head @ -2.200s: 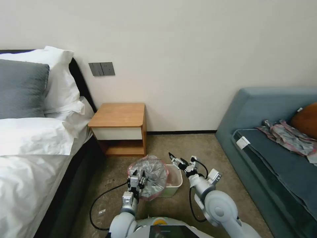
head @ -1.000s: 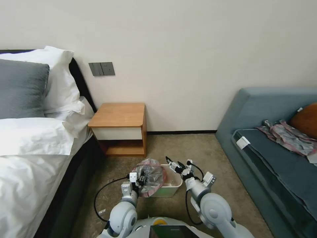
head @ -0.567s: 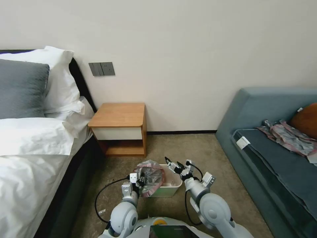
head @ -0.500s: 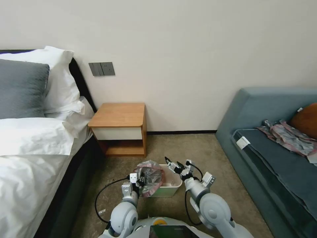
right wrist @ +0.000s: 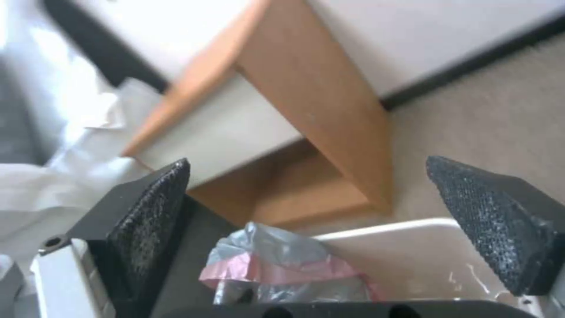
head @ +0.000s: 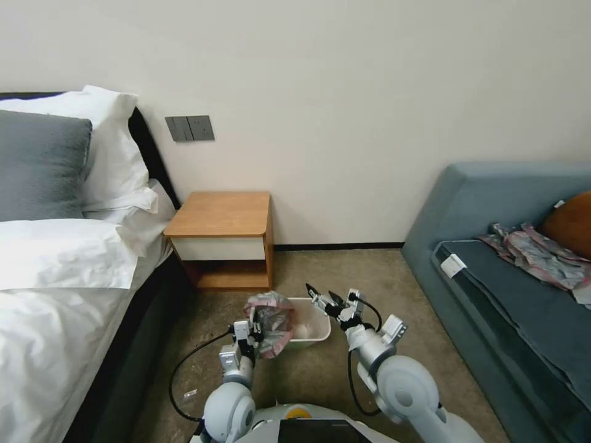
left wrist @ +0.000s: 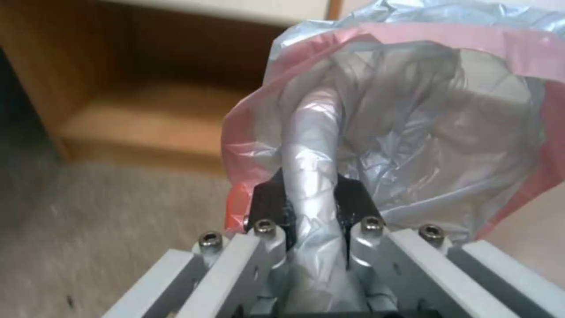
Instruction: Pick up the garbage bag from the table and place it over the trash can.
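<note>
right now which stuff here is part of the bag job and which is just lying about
Part of the job:
- garbage bag, clamped in the left gripper
- trash can
- table
- right gripper, open over the can

Lying about:
- crumpled plastic on the sofa
- pillows
- wall switch

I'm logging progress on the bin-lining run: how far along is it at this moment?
Done: the garbage bag is off the table. In hand: the left gripper is shut on a bunched part of it, at the trash can's left rim, while the right gripper hangs open above the right side. Left: spreading the bag's mouth around the rim.
</note>
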Controlling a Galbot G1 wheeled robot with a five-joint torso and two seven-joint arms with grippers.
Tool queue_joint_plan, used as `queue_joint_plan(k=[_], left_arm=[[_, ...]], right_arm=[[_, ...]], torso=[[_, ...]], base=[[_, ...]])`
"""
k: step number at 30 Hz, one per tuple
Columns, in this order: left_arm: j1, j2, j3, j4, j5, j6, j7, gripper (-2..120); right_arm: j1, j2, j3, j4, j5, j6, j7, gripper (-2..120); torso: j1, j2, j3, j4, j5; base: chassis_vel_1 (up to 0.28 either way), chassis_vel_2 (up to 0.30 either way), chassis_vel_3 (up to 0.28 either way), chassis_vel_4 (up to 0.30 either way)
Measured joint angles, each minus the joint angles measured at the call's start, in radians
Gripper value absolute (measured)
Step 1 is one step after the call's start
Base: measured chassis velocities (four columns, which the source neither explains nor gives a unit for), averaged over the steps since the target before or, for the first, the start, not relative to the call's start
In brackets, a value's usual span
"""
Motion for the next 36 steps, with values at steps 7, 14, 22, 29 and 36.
queue_joint_plan(k=[7,14,22,29,36], left_arm=[[0.015,0.020,-0.049,-0.041,0.043,-0.089,0.031,7],[0.009,0.044,-0.072,-0.087,0.042,-0.132,0.078,7],[0.031,0.041,-0.080,-0.114,0.078,-0.164,0.121,7],[0.039,0.032,-0.091,-0.130,0.097,-0.171,0.138,7],[0.041,0.031,-0.106,-0.140,0.104,-0.177,0.145,7]], right_arm=[[0.021,-0.063,-0.007,0.014,-0.228,-0.008,-0.175,100],[0.063,-0.117,-0.048,-0.021,-0.373,-0.012,-0.253,100],[0.163,-0.111,-0.140,-0.097,-0.473,-0.019,-0.259,100],[0.245,-0.099,-0.231,-0.132,-0.450,-0.035,-0.243,100],[0.339,-0.049,-0.312,-0.190,-0.294,-0.061,-0.153,100]], torso=[[0.000,0.000,0.000,0.0002,0.0000],[0.000,0.000,0.000,0.0001,-0.0001],[0.000,0.000,0.000,0.0001,0.0000],[0.000,0.000,0.000,0.0001,-0.0002],[0.000,0.000,0.000,0.0000,-0.0002]], base=[[0.000,0.000,0.000,0.000],[0.000,0.000,0.000,0.000],[0.000,0.000,0.000,0.000],[0.000,0.000,0.000,0.000],[0.000,0.000,0.000,0.000]])
